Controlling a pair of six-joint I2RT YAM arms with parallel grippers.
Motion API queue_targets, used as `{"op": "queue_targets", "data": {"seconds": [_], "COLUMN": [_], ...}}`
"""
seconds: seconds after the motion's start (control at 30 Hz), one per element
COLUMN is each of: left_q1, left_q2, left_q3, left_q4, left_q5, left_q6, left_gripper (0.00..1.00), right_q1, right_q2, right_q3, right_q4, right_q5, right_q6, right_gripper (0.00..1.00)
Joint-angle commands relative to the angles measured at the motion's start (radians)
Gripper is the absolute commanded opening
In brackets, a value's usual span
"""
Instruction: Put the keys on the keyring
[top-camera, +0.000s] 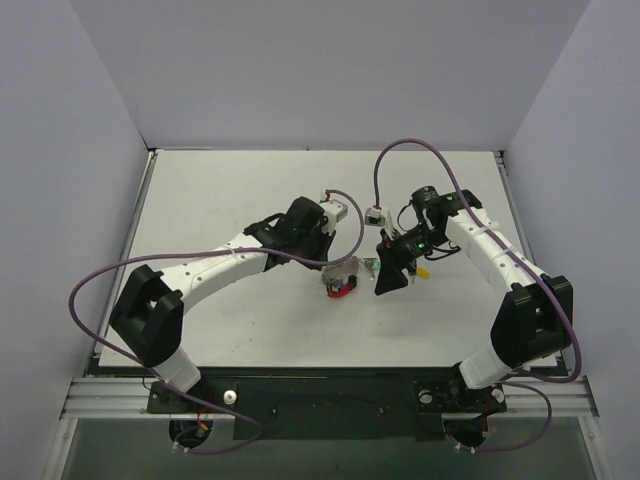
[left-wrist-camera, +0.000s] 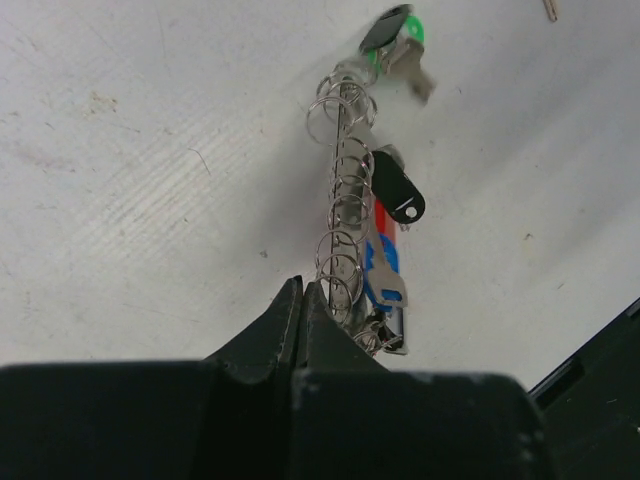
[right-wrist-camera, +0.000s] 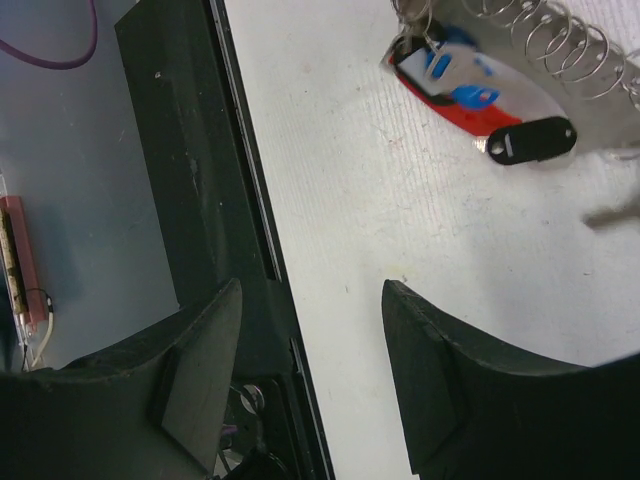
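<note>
**Silvery keyring between our two claws**

Silvery links of the keyring (left-wrist-camera: 345, 215) run in a line away from the left claw, seen against the white table (top-camera: 230, 190), near its middle. From the left wrist we see the left claw (left-wrist-camera: 302, 300) with its jaws pressed flat together. The near end of the chain sits just beside its tips, and we cannot tell whether a link is pinched there.

At the chain's far end sits a green-headed key (left-wrist-camera: 392, 30). About halfway along, a black-headed key (left-wrist-camera: 398, 190) lies against the links on their right side. Beside it is a red, white and blue tag (left-wrist-camera: 385, 262), touching the chain.

From above, the right claw (top-camera: 392, 270) stands just right of this cluster and the left claw (top-camera: 336, 270) just left of it. The right wrist view shows the right claw's jaws spread wide with only bare table and the table's edge between them. The black-headed key (right-wrist-camera: 530, 140) and the tag (right-wrist-camera: 450, 85) lie well beyond its fingertips (right-wrist-camera: 440, 390).
</note>
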Motion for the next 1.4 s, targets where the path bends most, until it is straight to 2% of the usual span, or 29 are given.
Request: {"op": "queue_targets", "data": {"seconds": [0.0, 0.37, 0.63, 0.77, 0.9, 1.13, 1.2, 1.37], "left_q1": [-0.031, -0.039, -0.025, -0.008, -0.013, -0.012, -0.013, -0.01], "left_q2": [-0.048, -0.239, -0.413, -0.448, -0.468, -0.479, -0.482, -0.558], "left_q3": [-0.091, -0.454, -0.556, -0.553, -0.584, -0.695, -0.725, -0.726], "left_q4": [0.089, 0.388, 0.436, 0.387, 0.371, 0.397, 0.403, 0.307], "left_q5": [-0.02, -0.062, -0.279, -0.243, -0.207, -0.141, -0.146, -0.25], "left_q6": [-0.032, -0.128, -0.086, -0.053, -0.086, -0.327, -0.381, -0.437], "left_gripper": [0.0, 0.0, 0.0, 0.0, 0.0, 0.0, 0.04, 0.36], "right_q1": [-0.007, -0.007, -0.007, -0.004, -0.002, 0.001, 0.004, 0.018], "right_q2": [-0.042, -0.025, -0.019, -0.018, -0.016, -0.007, -0.004, 0.005], "right_q3": [-0.013, -0.02, -0.025, -0.027, -0.028, -0.03, -0.031, -0.03], "right_q4": [-0.047, -0.046, -0.046, -0.047, -0.047, -0.046, -0.047, -0.046], "right_q5": [-0.044, -0.049, -0.05, -0.049, -0.05, -0.049, -0.049, -0.04], "right_q6": [-0.027, -0.04, -0.043, -0.046, -0.047, -0.05, -0.052, -0.053], "right_gripper": [0.54, 0.54, 0.54, 0.54, 0.54, 0.54, 0.54, 0.54]}}
